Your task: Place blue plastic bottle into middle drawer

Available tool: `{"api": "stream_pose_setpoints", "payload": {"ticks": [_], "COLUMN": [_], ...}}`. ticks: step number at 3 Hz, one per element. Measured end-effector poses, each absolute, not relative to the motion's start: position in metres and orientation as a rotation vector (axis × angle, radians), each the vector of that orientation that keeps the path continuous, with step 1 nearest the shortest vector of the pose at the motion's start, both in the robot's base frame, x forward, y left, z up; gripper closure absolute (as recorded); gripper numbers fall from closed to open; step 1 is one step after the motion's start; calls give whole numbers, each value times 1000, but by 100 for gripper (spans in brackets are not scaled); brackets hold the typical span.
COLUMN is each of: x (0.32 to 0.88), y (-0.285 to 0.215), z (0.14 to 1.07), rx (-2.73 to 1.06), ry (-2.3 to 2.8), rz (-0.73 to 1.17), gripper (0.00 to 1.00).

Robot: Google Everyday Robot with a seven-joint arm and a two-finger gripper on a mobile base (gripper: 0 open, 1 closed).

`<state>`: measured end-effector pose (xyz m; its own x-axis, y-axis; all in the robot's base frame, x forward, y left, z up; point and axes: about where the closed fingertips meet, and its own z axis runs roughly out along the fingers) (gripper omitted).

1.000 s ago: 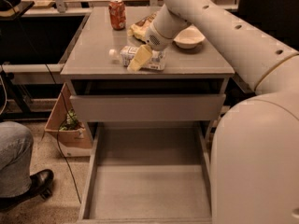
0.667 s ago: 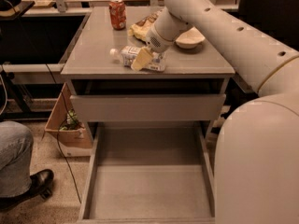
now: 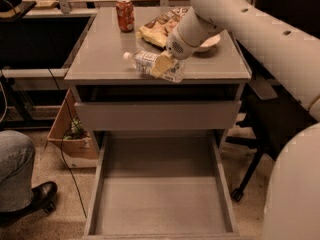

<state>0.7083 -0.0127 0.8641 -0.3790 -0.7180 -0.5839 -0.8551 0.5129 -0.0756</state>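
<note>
The blue plastic bottle [image 3: 146, 61] lies on its side on the grey cabinet top [image 3: 100, 59], white cap pointing left. My gripper [image 3: 163, 65] is down on the bottle's right half, reaching in from the right, and covers part of the label. The middle drawer [image 3: 160, 199] is pulled wide open below, with a bare grey floor and nothing in it.
An orange-red soda can [image 3: 125, 14] stands at the back left of the top. A chip bag [image 3: 159, 28] and a white bowl [image 3: 210, 43] lie behind my arm. A shallower drawer [image 3: 157, 115] sits just above the open one. A seated person's leg and shoe [image 3: 22, 184] are at the left, beside a cardboard box [image 3: 72, 134].
My arm and gripper have shifted slightly to the right over the bottle. The bottle stays lying on the cabinet top.
</note>
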Motion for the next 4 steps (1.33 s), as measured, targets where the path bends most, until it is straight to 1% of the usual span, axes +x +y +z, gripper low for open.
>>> {"api": "stream_pose_setpoints", "payload": {"ticks": [1, 2, 3, 4], "x": [665, 634, 588, 588], "y": [-46, -75, -113, -113], "z": [878, 878, 859, 859], "rx": [-1309, -1338, -1372, -1372], "ry": [2139, 2093, 2036, 2036], "rz": [333, 342, 366, 366], "gripper": [100, 100, 100, 100]}}
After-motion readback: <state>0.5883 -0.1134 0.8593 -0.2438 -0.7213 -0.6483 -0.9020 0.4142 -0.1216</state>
